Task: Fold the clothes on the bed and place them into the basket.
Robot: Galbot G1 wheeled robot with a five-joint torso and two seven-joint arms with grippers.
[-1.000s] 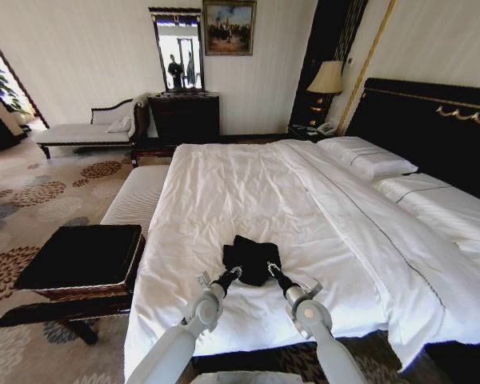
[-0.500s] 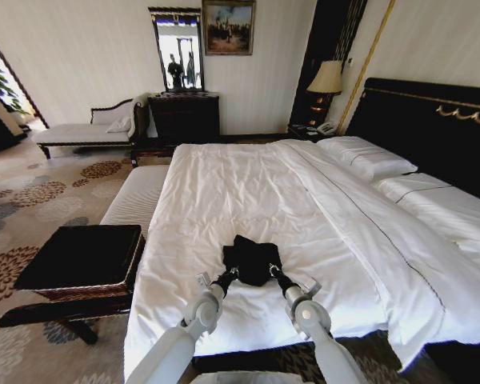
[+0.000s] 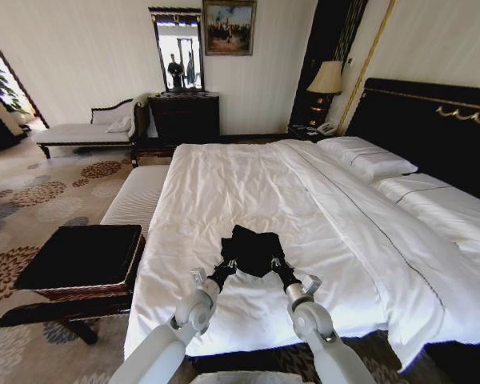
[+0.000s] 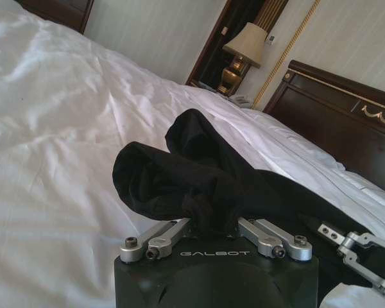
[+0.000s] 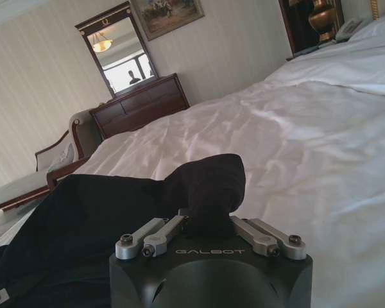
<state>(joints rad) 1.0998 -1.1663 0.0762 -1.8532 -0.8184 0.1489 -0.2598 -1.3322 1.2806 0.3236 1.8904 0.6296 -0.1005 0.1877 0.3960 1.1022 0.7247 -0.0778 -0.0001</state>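
left gripper (image 3: 227,265): clamped on the near-left edge of the black T-shirt (image 3: 251,250) | right gripper (image 3: 277,265): clamped on its near-right edge | T-shirt: bunched, near the foot of the white bed (image 3: 248,184), between the 2 grippers | basket (image 3: 80,260): on a dark wooden bench, left of the bed

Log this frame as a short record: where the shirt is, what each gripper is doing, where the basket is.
shirt: black T-shirt, bunched, near the foot of the bed
left gripper: shut on the shirt's near left edge
right gripper: shut on the shirt's near right edge
shirt state: held by both grippers, not in the basket
basket: on a dark wooden bench to the left of the bed, black top
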